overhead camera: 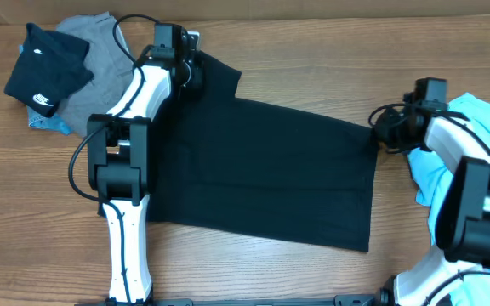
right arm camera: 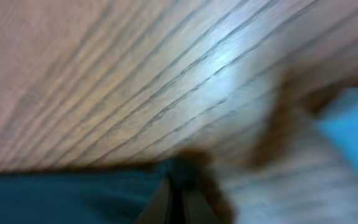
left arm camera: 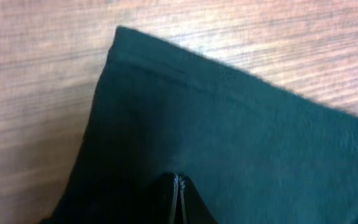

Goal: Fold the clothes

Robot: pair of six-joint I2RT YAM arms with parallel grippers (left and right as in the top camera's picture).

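The clothes, a large plain black T-shirt [overhead camera: 270,170], lie spread flat across the middle of the wooden table. My left gripper [overhead camera: 196,75] is at the shirt's far left corner, by the sleeve. In the left wrist view its fingertips [left arm camera: 178,182] are pressed together with the dark fabric [left arm camera: 229,124] pinched between them. My right gripper [overhead camera: 378,134] is at the shirt's far right corner. The right wrist view is blurred, but its jaws [right arm camera: 176,190] are closed at the edge of the cloth [right arm camera: 61,196].
At the far left lies a pile: a dark garment with a white swoosh [overhead camera: 45,72] on a grey garment [overhead camera: 96,51]. A light blue garment [overhead camera: 483,136] lies at the right edge under my right arm and also appears in the right wrist view [right arm camera: 353,124].
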